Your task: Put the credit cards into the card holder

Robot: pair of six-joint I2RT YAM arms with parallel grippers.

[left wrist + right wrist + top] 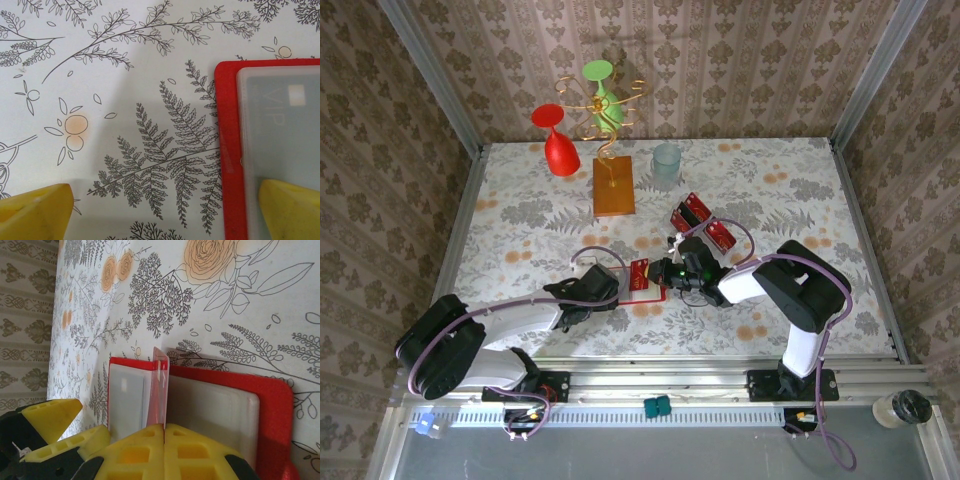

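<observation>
Pinching unit: my right gripper (164, 427), fingers pressed together on one credit card (159, 385), which stands on edge over the card holder (275, 405).
Left gripper (165, 215): fingers spread wide, with one fingertip (290, 210) on the clear pocket (280, 140).
Card holder: open flat on the table (125, 75), between my grippers.
Spare cards (694, 212): two, at 1 o'clock from the holder.

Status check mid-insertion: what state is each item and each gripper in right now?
Glossy red folding card holder: open flat on the table, clear pockets up, one card showing through a pocket.
Thin red credit card: upright on edge over the holder.
Right gripper: shut on that card.
Left gripper: open, one fingertip over the holder's pocket.
Spare red credit cards: lying loose beyond the holder.
</observation>
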